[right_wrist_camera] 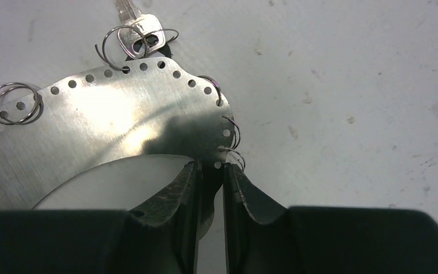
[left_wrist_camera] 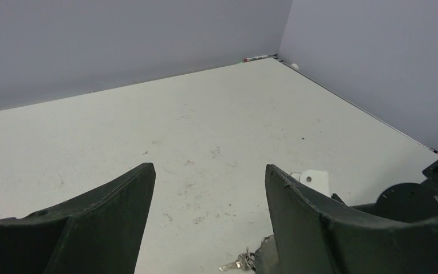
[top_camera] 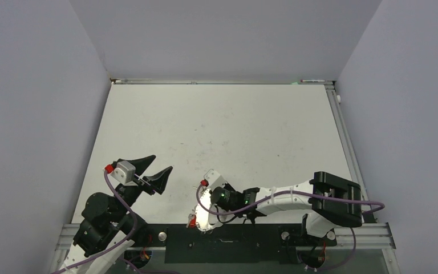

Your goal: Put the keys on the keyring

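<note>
The keyring (right_wrist_camera: 108, 123) is a flat pale metal hoop with a row of holes and wire loops round its rim. My right gripper (right_wrist_camera: 211, 166) is shut on the hoop's band, one finger inside the hoop and one outside. A silver key (right_wrist_camera: 137, 31) hangs from a loop at the hoop's far edge. In the top view the keyring (top_camera: 204, 219) lies at the table's near edge under the right wrist, with a small red piece (top_camera: 193, 223) beside it. My left gripper (top_camera: 161, 164) hovers open and empty to the left. The same key (left_wrist_camera: 236, 264) shows below its fingers.
The white table (top_camera: 222, 131) is walled by grey panels on three sides. A black strip (top_camera: 222, 237) with the arm bases runs along the near edge. The right arm (top_camera: 285, 197) stretches leftward across the near part of the table.
</note>
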Robot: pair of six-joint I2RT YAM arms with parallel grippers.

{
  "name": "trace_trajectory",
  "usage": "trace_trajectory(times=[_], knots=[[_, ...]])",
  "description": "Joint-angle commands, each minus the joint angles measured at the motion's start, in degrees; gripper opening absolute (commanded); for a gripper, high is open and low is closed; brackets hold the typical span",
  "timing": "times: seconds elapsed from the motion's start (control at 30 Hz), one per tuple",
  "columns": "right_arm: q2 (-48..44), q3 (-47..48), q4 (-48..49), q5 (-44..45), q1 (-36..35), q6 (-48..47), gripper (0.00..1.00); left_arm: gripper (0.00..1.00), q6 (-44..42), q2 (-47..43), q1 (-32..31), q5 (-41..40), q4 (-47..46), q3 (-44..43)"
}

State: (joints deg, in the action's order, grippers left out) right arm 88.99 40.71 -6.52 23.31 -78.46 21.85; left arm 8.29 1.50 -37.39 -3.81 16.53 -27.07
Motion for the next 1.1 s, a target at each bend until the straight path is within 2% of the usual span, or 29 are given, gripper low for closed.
trace_trajectory(times=[0.0,0.17,0.27,0.37,0.43,0.7,0.83,1.07], knots=[[-1.4,-1.3,5.8,-2.1,6.7,-10.8,0.09,0.68,-0.5,0.3,0.2,0.6,-0.9,-2.2],[0.9,0.9,9.4,-4.3,14.9,-19.2,0.14,0.68,-0.5,0.6,0.2,0.5,-1.0,-2.2],[2.5,5.8,6.9,-6.2,17.4,-20.8,0.25,0.68,-0.6,0.7,0.2,0.6,-0.9,-2.2],[2.3,9.9,2.9,-7.6,17.3,-20.2,0.43,0.68,-0.6,0.6,0.2,0.4,-0.8,-2.2],[1.1,10.9,1.7,-9.0,17.0,-18.9,0.48,0.68,-0.7,0.4,0.2,0.2,-0.7,-2.2],[-5.8,9.6,2.8,-15.1,14.2,-10.1,0.50,0.68,-0.6,0.1,0.3,0.4,-0.7,-2.1],[-4.4,8.0,5.1,-18.7,12.0,-14.0,0.49,0.68,-0.6,-0.3,0.3,0.4,-0.7,-2.0],[0.7,7.7,8.6,-27.0,12.6,-21.4,0.39,0.68,-0.5,-0.1,0.3,0.6,-0.6,-2.0]])
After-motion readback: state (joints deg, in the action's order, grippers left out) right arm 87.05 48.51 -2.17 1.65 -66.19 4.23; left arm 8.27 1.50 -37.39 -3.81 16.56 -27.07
